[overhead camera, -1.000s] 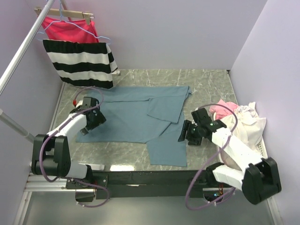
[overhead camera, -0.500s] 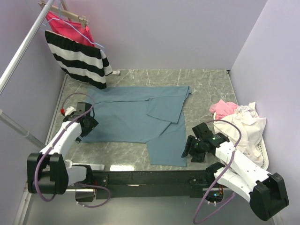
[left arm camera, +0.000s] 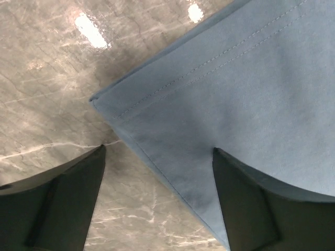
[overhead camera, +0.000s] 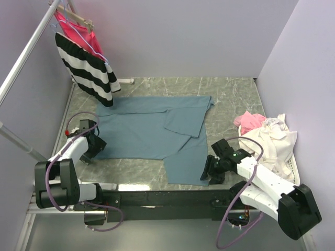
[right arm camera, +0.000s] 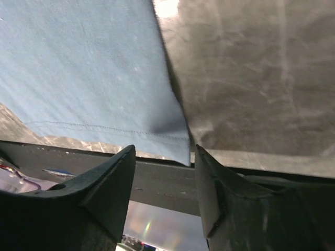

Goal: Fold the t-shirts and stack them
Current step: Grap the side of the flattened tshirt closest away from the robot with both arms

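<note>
The left pincer stands wide and holds nothing, its jaws straddling the lower-left corner of the slate-blue t-shirt. The shirt lies spread flat mid-frame on the marble worktop. The right pincer is parted to a middling gap around the hem corner at the shirt's lower right, at the worktop's near edge, and grips nothing yet. For a clean pinch, I judge each should drop until one finger slides under the hem, close on both cloth layers, then lift evenly together.
</note>
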You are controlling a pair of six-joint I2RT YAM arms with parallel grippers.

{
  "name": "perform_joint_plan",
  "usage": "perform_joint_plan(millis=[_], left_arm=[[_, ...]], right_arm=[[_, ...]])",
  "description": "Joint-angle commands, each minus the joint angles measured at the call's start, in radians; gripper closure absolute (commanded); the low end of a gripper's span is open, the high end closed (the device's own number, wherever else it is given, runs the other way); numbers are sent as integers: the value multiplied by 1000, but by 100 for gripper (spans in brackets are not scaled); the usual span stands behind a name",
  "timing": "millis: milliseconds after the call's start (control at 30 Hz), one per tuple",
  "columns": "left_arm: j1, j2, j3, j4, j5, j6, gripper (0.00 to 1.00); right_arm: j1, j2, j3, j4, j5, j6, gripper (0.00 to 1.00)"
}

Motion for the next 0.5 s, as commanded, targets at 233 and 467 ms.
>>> perform_joint_plan(millis=[233,467], left_arm=[[2,-9,-52,79,110,-3,81],[0,-18,-42,82,140,11,99]], right_arm=[[69,168,-2,184,-2,10,78],[70,101,72,97,145,19,100]])
